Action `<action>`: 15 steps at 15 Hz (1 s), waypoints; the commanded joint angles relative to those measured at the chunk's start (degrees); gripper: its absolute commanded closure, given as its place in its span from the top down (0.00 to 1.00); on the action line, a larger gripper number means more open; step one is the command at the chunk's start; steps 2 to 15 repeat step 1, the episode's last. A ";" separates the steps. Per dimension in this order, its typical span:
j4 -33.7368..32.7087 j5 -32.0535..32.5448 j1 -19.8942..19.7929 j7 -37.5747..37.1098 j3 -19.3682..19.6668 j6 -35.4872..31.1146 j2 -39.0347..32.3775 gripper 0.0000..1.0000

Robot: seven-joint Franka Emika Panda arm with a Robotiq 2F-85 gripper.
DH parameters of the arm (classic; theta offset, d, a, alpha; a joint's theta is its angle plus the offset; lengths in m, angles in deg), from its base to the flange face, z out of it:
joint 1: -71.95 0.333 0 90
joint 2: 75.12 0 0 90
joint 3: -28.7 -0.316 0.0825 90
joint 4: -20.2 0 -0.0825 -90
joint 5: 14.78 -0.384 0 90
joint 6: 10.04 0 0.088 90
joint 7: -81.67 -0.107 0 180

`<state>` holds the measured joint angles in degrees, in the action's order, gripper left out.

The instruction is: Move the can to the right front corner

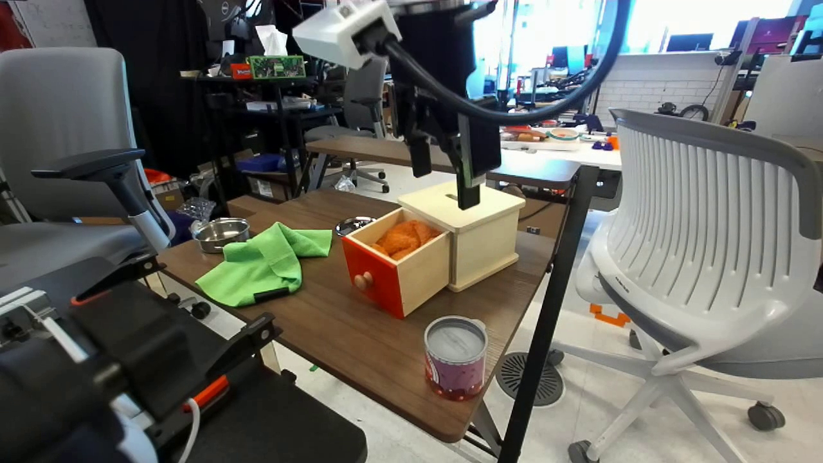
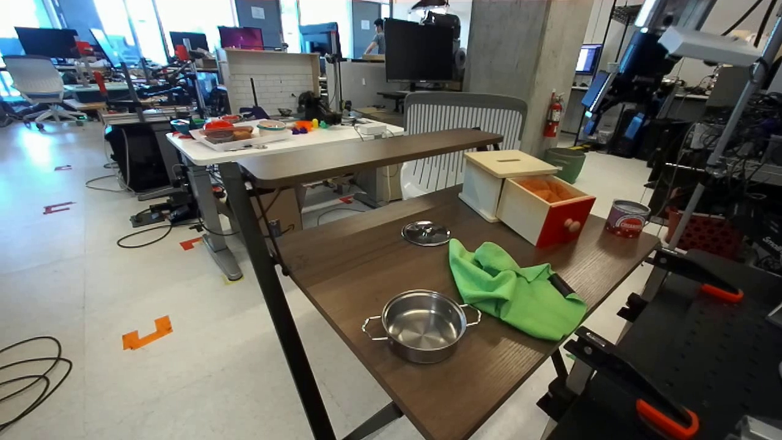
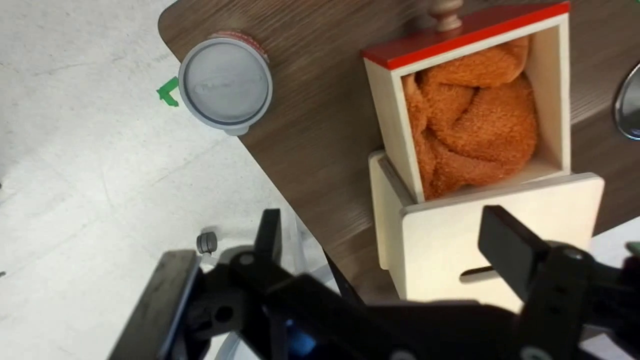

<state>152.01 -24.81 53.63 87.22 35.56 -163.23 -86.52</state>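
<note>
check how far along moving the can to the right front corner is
Possibly done: the can stands near a rounded tabletop corner, if that one is meant. In hand, nothing: the gripper is open. Remaining: perhaps a nudge; wood shows between can and corner.

Wooden box (image 1: 488,247): red-fronted drawer (image 1: 384,284) stands open, orange cloth (image 3: 480,125) bundled inside!
Green cloth (image 2: 516,296): sprawls here, rumpled!
Metal pot (image 2: 424,330): upright, just beside the green cloth!
Lid (image 2: 426,234): lies near the green cloth.
</note>
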 commanded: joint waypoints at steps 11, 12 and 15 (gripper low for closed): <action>0.62 -0.39 1.31 0.27 1.25 0.17 0.63 1.00; 0.62 -0.39 1.31 0.27 1.25 0.17 0.63 1.00; 0.62 -0.39 1.31 0.27 1.25 0.17 0.63 1.00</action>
